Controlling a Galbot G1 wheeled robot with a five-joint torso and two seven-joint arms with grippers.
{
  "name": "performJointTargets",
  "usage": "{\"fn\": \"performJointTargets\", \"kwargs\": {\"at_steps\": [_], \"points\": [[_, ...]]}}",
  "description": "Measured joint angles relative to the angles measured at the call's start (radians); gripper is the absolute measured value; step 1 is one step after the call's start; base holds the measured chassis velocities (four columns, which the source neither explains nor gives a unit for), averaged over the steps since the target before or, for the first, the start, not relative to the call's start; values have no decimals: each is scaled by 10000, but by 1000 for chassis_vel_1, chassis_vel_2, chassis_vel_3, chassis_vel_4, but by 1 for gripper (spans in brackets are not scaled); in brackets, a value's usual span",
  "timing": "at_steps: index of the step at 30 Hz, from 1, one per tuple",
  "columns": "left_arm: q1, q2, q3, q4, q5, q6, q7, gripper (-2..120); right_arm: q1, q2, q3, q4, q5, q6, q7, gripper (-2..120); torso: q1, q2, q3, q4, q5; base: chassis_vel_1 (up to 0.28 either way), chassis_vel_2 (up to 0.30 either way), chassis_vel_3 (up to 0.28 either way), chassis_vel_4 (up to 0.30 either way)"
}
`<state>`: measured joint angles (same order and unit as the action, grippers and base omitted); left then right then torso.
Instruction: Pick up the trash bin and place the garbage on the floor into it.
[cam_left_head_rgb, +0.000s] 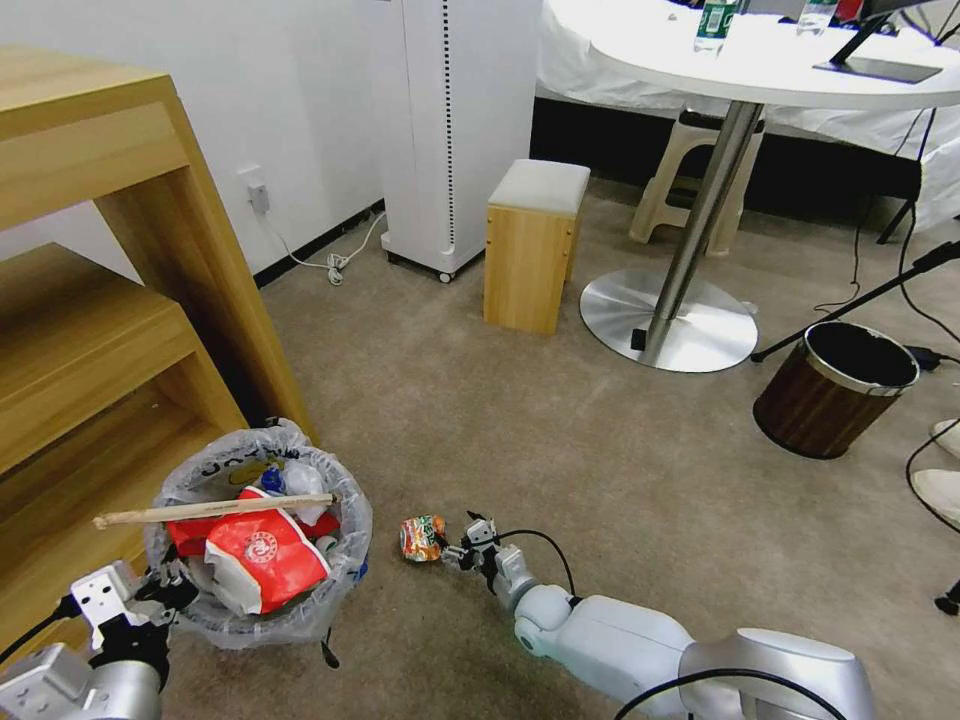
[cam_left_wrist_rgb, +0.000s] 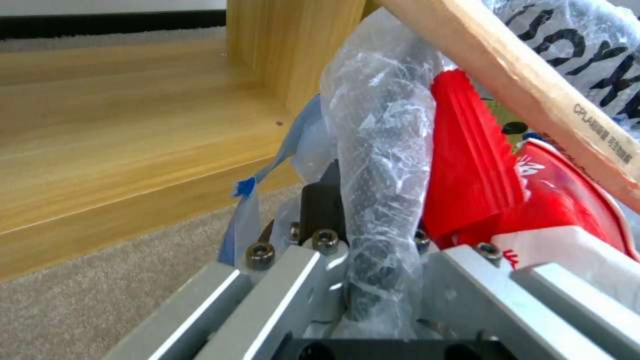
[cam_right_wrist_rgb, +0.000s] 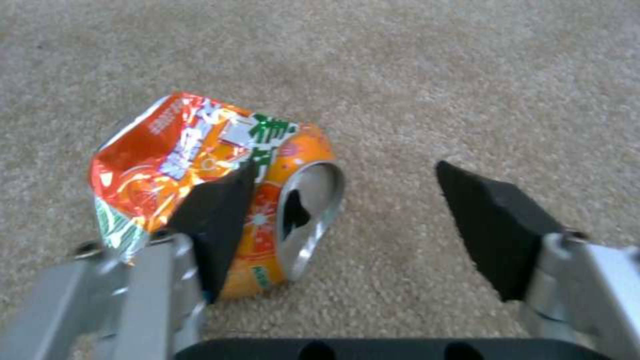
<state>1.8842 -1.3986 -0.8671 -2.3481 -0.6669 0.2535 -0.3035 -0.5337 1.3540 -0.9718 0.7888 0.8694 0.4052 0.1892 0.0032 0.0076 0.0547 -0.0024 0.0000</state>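
Observation:
The trash bin (cam_left_head_rgb: 352, 535), lined with a clear crinkly bag, sits low at my left beside the wooden shelf. It holds red wrappers (cam_left_head_rgb: 265, 560) and a wooden stick (cam_left_head_rgb: 215, 510) lying across the top. My left gripper (cam_left_head_rgb: 165, 592) is shut on the bin's bag-covered rim (cam_left_wrist_rgb: 380, 200). A crushed orange can (cam_left_head_rgb: 423, 537) lies on the beige carpet floor (cam_left_head_rgb: 560, 440) just right of the bin. My right gripper (cam_left_head_rgb: 462, 548) is low at the can and open. In the right wrist view one pad (cam_right_wrist_rgb: 217, 220) overlaps the can (cam_right_wrist_rgb: 193, 145) and the other pad (cam_right_wrist_rgb: 493, 225) stands apart over carpet.
A wooden shelf unit (cam_left_head_rgb: 100, 330) stands close behind the bin on the left. A brown wood-look bin (cam_left_head_rgb: 835, 388) is at the right, near cables and white shoes (cam_left_head_rgb: 940, 485). Farther off are a round table's base (cam_left_head_rgb: 668, 320) and a wooden stool (cam_left_head_rgb: 535, 245).

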Motion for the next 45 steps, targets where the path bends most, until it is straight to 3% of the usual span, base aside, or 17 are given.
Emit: {"fn": "performJointTargets", "kwargs": {"at_steps": [6,17,27,31,34,35,38,39,45], "points": [[101,-84,9,-176,20,-13,7,1,-6,98,-69,-110,-92,71,-89,41,0,0,0,0,0,0,0,0,0],[177,-208,66,-304,76,-24,15,1,-14,146,-91,-176,-224,169,-183,9,0,1,0,0,0,0,0,0,0],[136,-240,152,-182,227,-38,28,1,-163,-197,229,162,-503,435,-345,8,0,0,0,-1,0,0,0,0,0],[115,-168,127,-57,226,-38,29,1,-135,-596,514,918,-636,509,-349,8,0,0,0,0,0,0,0,0,0],[60,-93,131,76,203,-24,28,1,-57,-1551,941,2081,-831,746,-559,8,0,1,0,3,0,0,0,0,0],[60,-93,131,76,203,-24,28,1,-57,-1551,941,2081,-831,746,-559,8,0,1,0,3,0,0,0,0,0],[-19,-11,229,194,197,48,21,1,-76,-2978,1740,3548,-1284,1294,-1214,8,0,0,1,-8,-3,0,0,0,0],[-19,-11,229,194,197,48,21,1,-76,-2978,1740,3548,-1284,1294,-1214,8,0,0,1,-8,-3,0,0,0,0],[32,285,367,272,186,175,-21,1,111,-4722,2940,6579,-1021,1849,-2493,8,0,0,0,0,1,0,0,0,0]]}}
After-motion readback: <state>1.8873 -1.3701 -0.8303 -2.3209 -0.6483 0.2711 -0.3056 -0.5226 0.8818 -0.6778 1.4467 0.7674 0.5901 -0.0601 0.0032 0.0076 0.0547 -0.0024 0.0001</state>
